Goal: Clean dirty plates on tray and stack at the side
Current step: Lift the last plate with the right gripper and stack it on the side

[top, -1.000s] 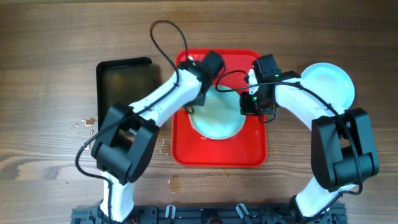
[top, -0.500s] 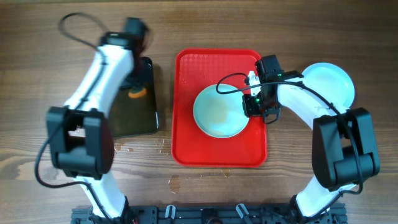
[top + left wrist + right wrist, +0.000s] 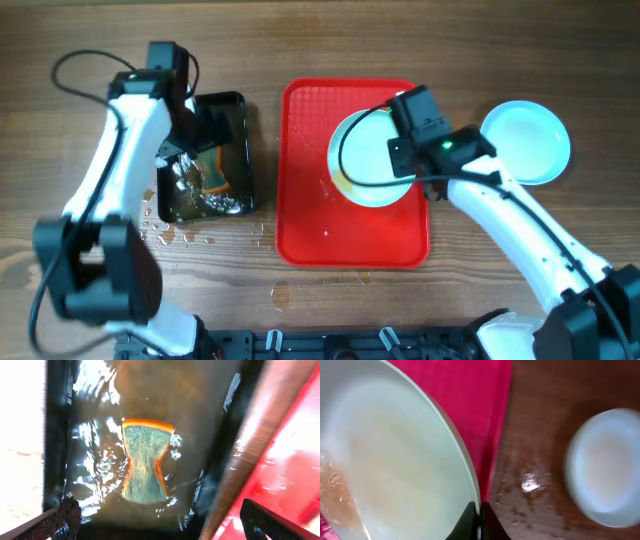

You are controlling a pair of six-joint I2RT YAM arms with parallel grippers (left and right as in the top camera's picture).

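A pale blue plate [image 3: 365,160] hangs tilted over the red tray [image 3: 350,235], and my right gripper [image 3: 400,150] is shut on its right rim. The right wrist view shows this plate [image 3: 395,460] large on the left, with the right gripper [image 3: 477,522] pinching its edge above the tray [image 3: 475,395]. Another pale blue plate [image 3: 525,140] lies on the table right of the tray, blurred in the wrist view [image 3: 605,465]. My left gripper [image 3: 205,125] hovers open over the black tray [image 3: 247,130]. Below the left gripper [image 3: 165,527] an orange-edged sponge [image 3: 145,465] lies loose in the water.
The black tray [image 3: 55,435] holds rippling water and the sponge [image 3: 215,168]. Water drops [image 3: 170,235] spot the wooden table beside the black tray and in front of the red tray. A black rail runs along the table's near edge.
My left arm swung from the red tray to the black tray, opened and let the sponge go into the water. My right gripper lifted the plate and shifted it toward the tray's far right.
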